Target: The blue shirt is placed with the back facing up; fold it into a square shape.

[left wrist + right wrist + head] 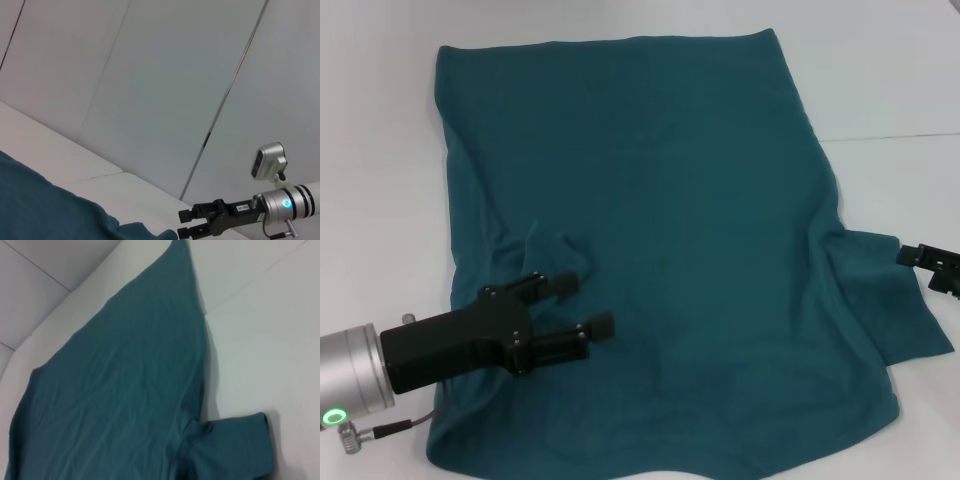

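The blue shirt [650, 180] lies spread on the white table, plain side up, and fills most of the head view. Its left sleeve is tucked inward into a crumple [552, 250]. My left gripper [584, 304] hovers over the shirt's lower left part, open, nothing between its fingers. The right sleeve [890, 300] still sticks out flat on the table, also seen as the right sleeve [235, 445] in the right wrist view. My right gripper [923, 268] sits at that sleeve's outer edge with a wide gap between its fingers, and appears as the right gripper [184, 224] in the left wrist view.
The white table [880, 70] extends around the shirt, with a thin seam line [890, 137] running off to the right. Pale wall panels [165, 75] rise behind the table. The shirt's neck end reaches the bottom of the head view.
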